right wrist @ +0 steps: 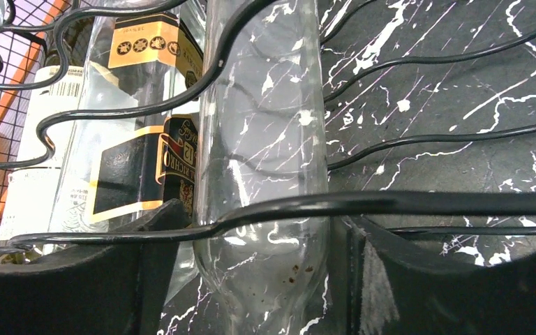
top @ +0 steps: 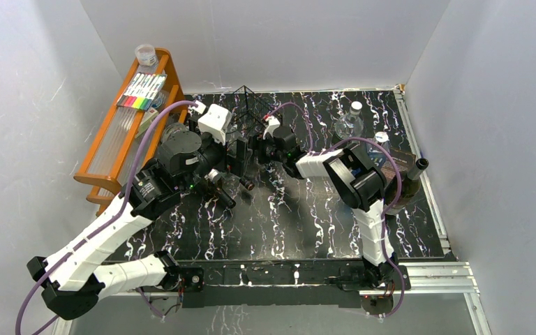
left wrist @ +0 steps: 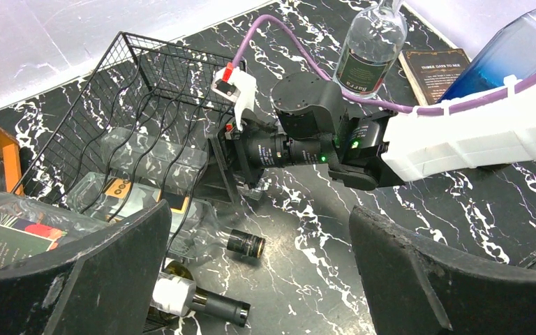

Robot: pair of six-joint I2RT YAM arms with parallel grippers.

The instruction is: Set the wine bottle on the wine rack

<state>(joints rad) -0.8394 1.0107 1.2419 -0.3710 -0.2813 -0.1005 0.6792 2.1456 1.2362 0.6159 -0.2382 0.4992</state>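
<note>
The wine bottle [right wrist: 265, 139] is clear glass and lies in the black wire wine rack [left wrist: 146, 98], its clear neck at my right gripper. My right gripper [right wrist: 258, 272] straddles the bottle's shoulder at the rack's front. Its right pad sits against the glass, a gap shows on the left, and the jaws stand open. My left gripper [left wrist: 258, 209] hangs wide open above the bottle necks, holding nothing. In the top view the rack [top: 248, 105] is at the back centre, with both grippers just in front of it.
A labelled clear bottle [right wrist: 139, 153] lies beside the wine bottle in the rack. Another bottle with a white collar [left wrist: 202, 303] lies lower left. An orange wooden shelf [top: 122, 132] stands left. At the right are an upright glass bottle [top: 349, 124], a book [top: 401, 162] and a dark bottle [top: 412, 178].
</note>
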